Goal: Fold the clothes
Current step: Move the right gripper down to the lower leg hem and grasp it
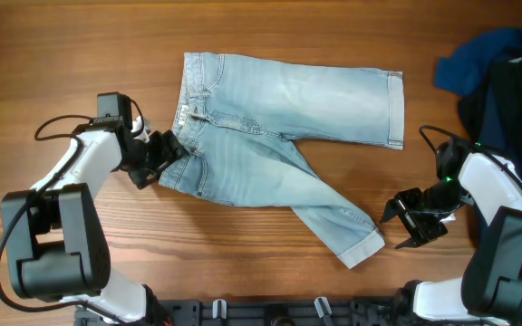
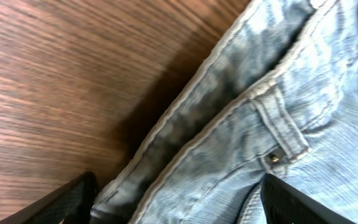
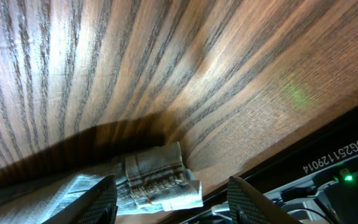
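- The jeans lie flat on the table.
- The left gripper is wide open around the jeans' waistband, not squeezing.
- The right gripper is open and empty, beside the jeans' cuff.

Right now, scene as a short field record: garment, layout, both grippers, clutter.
garment: light blue jeans, unfolded, flat on the wooden table
layout: waistband to the left, one leg straight toward the right, the other angled toward the near edge, cuff turned up
left gripper: open, fingers either side of the waistband edge, not closed on it
right gripper: open, empty, just beside the angled leg's cuff
clutter: dark blue garment and black garment at far right
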Controlling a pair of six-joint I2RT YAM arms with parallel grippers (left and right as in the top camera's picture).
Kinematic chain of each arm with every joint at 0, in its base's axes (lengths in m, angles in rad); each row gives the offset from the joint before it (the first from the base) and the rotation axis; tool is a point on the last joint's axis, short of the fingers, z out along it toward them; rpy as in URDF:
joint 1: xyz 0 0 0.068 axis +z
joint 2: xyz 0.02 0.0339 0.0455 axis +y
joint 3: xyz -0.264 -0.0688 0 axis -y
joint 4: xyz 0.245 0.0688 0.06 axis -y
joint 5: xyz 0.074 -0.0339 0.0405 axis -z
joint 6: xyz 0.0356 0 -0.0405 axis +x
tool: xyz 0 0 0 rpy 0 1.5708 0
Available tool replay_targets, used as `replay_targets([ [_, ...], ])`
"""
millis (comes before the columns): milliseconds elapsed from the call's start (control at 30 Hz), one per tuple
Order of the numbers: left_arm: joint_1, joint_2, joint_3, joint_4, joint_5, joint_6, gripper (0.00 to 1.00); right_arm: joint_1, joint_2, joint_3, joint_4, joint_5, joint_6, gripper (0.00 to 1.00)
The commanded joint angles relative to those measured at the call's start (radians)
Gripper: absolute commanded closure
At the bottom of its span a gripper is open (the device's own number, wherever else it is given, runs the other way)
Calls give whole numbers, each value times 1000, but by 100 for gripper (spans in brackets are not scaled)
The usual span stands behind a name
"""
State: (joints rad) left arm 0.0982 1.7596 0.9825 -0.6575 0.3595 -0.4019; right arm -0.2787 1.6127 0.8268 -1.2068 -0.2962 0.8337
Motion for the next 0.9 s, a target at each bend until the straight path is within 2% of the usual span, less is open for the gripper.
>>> replay_targets([
  [0, 27, -5, -7, -4, -47, 3, 12, 4, -16, -21, 14, -43, 3, 41],
  [167, 48, -5, -7, -4, -47, 4, 11, 21, -16, -130, 121, -66, 32, 41],
  [300, 51, -5, -7, -3, -47, 4, 11, 21, -16, -224, 303, -241, -27, 43],
  [467, 51, -5, -7, -3, -46, 4, 11, 21, -16, -230, 314, -258, -36, 44],
  [600, 50, -5, -7, -3, -42, 4, 11, 21, -16, -230, 355, -251, -110, 49],
  [700, 50, -5, -7, -3, -38, 4, 11, 21, -16, -222, 386, -214, -162, 60],
  [800, 50, -5, -7, -3, -35, 4, 11, 21, -22, -190, 410, -171, -270, 80],
  [833, 50, -5, -7, -3, -35, 4, 11, 21, -25, -173, 414, -172, -323, 91],
  [867, 50, -5, -7, -3, -35, 4, 11, 21, -27, -152, 414, -174, -377, 94],
])
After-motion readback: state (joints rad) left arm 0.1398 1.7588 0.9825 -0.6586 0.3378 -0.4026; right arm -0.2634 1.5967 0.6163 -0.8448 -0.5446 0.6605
